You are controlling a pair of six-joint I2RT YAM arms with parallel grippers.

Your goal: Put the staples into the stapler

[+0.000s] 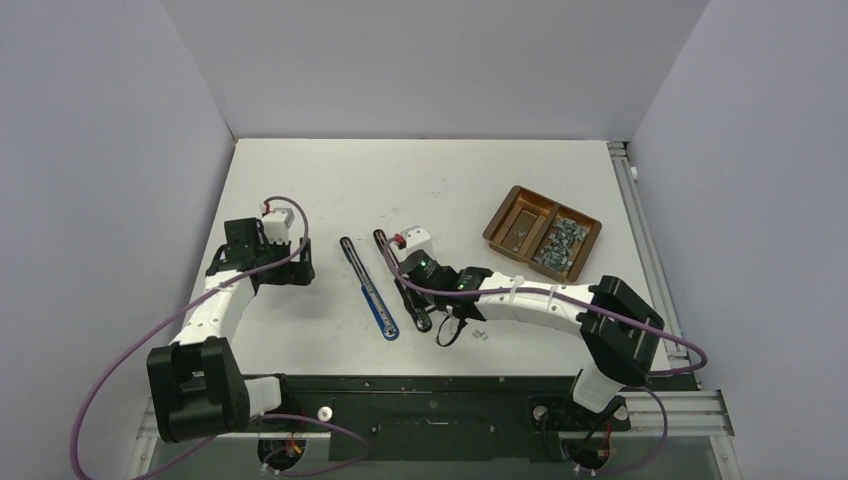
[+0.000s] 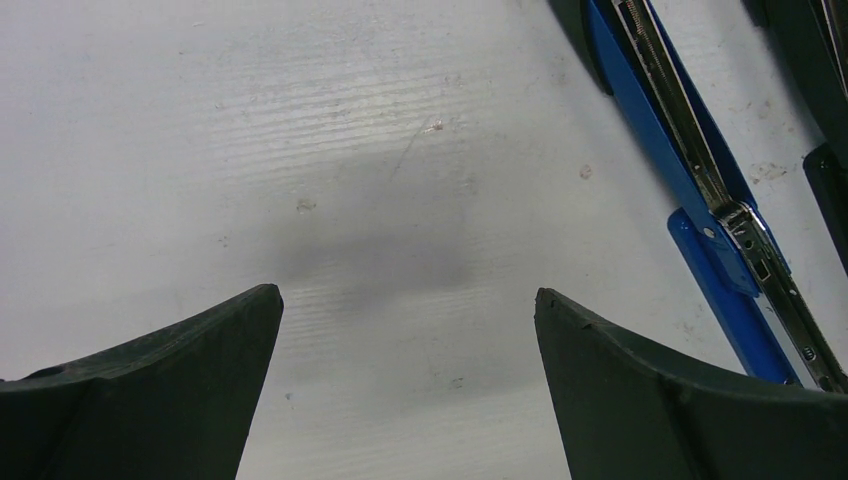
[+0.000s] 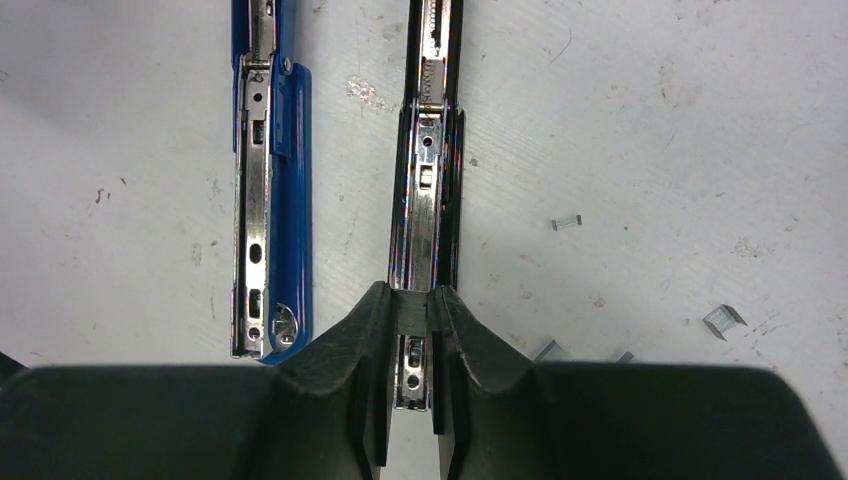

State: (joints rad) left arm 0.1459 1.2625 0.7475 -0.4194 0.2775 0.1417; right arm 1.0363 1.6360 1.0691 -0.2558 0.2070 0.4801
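- I see my right tool [image 3: 410, 300] closed tight on a small strip of staples, above the black stapler's shiny metal rail
- That black stapler lies opened out flat near the middle of the surface [image 1: 450, 180], running from the near edge toward the far edge
- The blue stapler [image 3: 265, 200] lies just to its left, also opened flat with its rail facing up; the two run side by side with a strip of bare surface between them
- My left tool [image 2: 408, 300] is spread wide and grips nothing; it hangs over bare surface left of the blue stapler
- Most of the staples [image 1: 560, 245] sit heaped in the right compartment of the brown tray [image 1: 500, 213], near the right edge
- A few stray strips [image 3: 567, 223] lie scattered on the surface just right of the black stapler's near end
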